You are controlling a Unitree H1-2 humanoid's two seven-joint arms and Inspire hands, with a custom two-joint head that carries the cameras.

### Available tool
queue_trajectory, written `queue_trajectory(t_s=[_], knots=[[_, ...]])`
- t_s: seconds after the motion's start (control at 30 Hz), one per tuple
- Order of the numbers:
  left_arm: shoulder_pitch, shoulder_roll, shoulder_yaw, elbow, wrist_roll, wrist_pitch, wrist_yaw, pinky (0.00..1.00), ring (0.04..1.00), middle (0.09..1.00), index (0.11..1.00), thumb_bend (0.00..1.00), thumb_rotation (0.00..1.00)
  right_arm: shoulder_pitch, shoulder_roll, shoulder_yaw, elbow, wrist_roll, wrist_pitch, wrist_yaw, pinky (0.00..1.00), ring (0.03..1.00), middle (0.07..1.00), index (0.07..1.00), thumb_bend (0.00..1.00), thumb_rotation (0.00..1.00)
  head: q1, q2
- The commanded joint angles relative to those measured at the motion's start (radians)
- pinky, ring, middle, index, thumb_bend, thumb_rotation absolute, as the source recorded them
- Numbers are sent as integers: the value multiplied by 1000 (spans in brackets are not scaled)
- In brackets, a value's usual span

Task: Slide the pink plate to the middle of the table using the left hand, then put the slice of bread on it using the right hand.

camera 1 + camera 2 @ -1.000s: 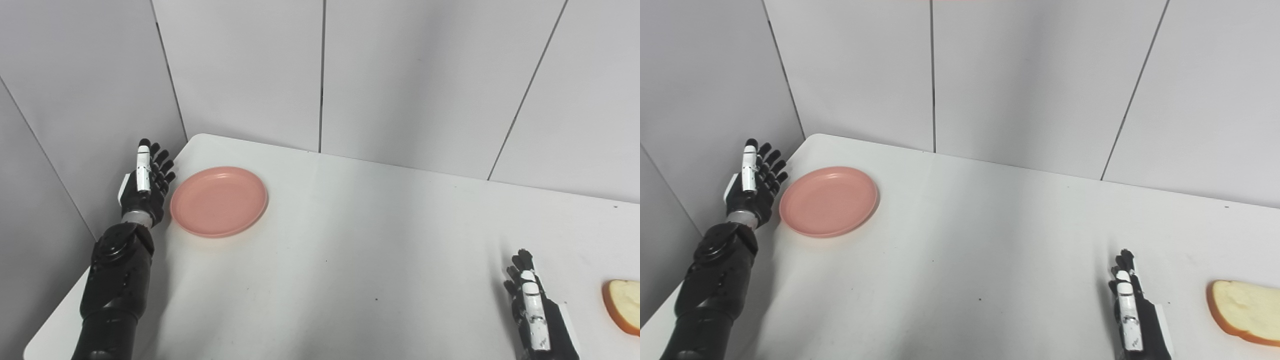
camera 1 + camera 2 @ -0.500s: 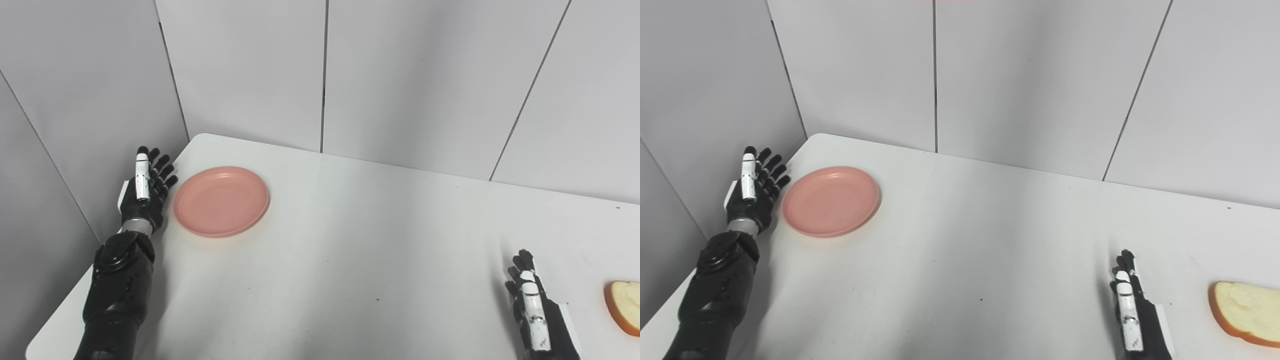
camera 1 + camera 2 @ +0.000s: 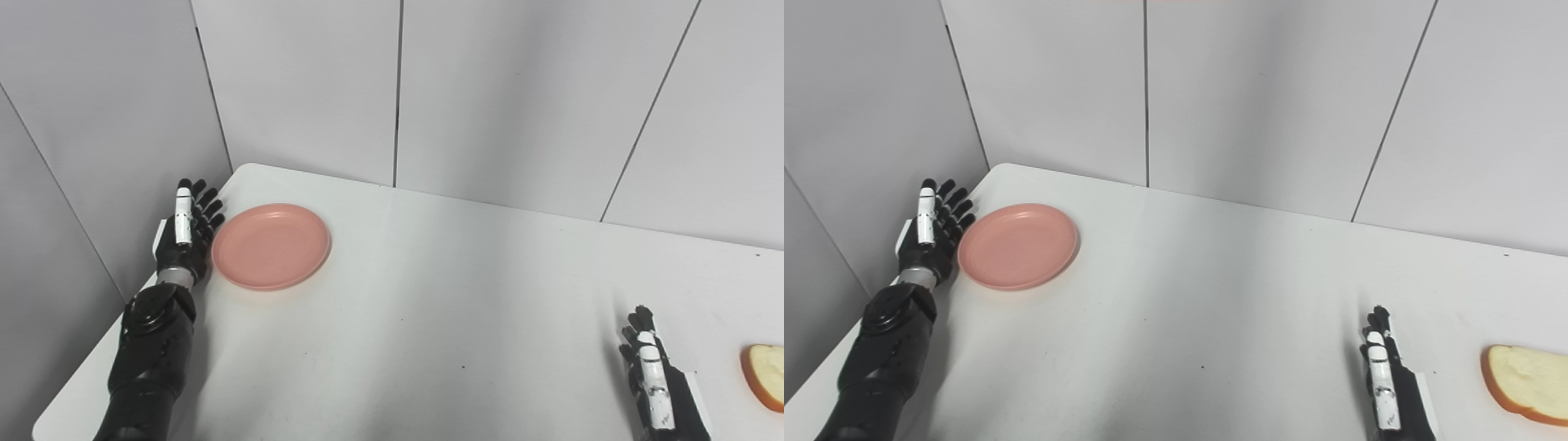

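A round pink plate [image 3: 271,246] lies near the table's far left corner. My left hand [image 3: 185,236] stands edge-up just left of it, open, fingers straight and spread, right at the plate's left rim; contact is too close to tell. A slice of bread [image 3: 1525,383] with an orange crust lies flat at the right edge of the table. My right hand [image 3: 1387,383] rests open near the front edge, a hand's width left of the bread, holding nothing.
The white table [image 3: 441,294] has a rounded far left corner. Grey wall panels [image 3: 306,86] close in behind and on the left, tight against my left arm [image 3: 150,361].
My left hand has moved right and a little down, closing the gap to the plate's left rim. Plate, bread and right hand stay put; the camera shifted slightly.
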Motion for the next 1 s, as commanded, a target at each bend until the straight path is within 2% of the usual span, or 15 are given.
queue_trajectory(t_s=[0.0,0.23,0.37,0.4,0.5,0.67,0.8,0.97], knots=[[-37,-6,-15,16,9,0,-11,906,914,905,894,573,1000,-13,3,-1,-35,8,-7,4,1000,1000,1000,1000,19,1000,-3,1],[-56,-38,-47,40,6,-3,-29,914,925,920,910,586,1000,-10,3,10,-45,-21,-10,-1,1000,1000,1000,1000,13,1000,-18,0],[-51,-56,-73,14,-6,25,-72,963,965,963,957,561,1000,-8,7,10,-51,-3,3,6,1000,1000,1000,1000,18,1000,-29,1],[-49,-60,-84,4,6,30,-64,980,977,978,973,553,1000,-7,8,12,-56,-9,9,2,1000,1000,1000,1000,20,1000,-36,1],[-50,-69,-105,2,33,27,-54,963,960,953,946,572,1000,-5,12,17,-61,-20,17,-4,1000,1000,1000,1000,16,1000,-44,-1],[-54,-77,-143,4,57,27,-79,945,951,947,931,581,1000,-3,22,19,-54,-20,7,-7,1000,1000,1000,1000,7,1000,-68,-3],[-48,-94,-165,-15,66,25,-81,943,946,945,930,578,1000,-3,32,22,-64,-18,33,-10,1000,1000,1000,1000,5,1000,-96,-3],[-53,-118,-186,-21,62,32,-96,931,938,934,918,596,1000,0,32,34,-54,-44,12,-14,1000,1000,1000,1000,8,1000,-135,-1]])
